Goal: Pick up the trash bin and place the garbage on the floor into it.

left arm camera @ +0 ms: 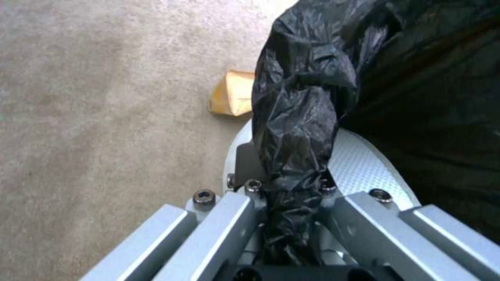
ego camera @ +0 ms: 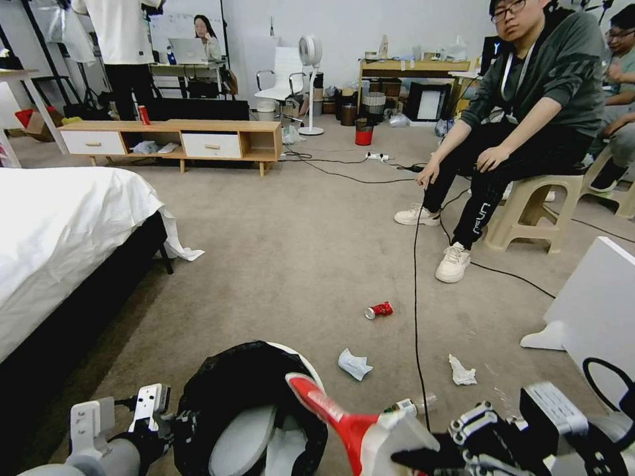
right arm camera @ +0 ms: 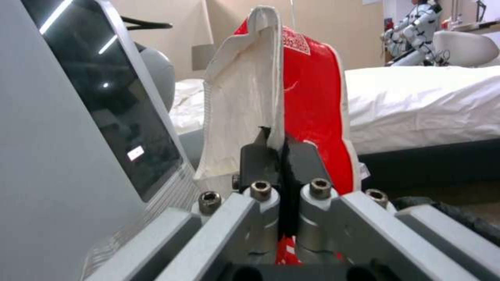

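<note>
My left gripper's [left arm camera: 291, 203] jaws pinch the black bag on the trash bin's [ego camera: 264, 423] rim, low on the left of the head view. My right gripper's [right arm camera: 281, 156] jaws press tight on a red snack packet [ego camera: 324, 403], held mostly to the right of the bin's mouth. I think I should keep the bin steady and let go only once the packet sits right above the hole.

Beige carpet floor [ego camera: 278, 231], crushed red can [ego camera: 378, 310], two tissues [ego camera: 354, 364], black cable [ego camera: 416, 277]
</note>
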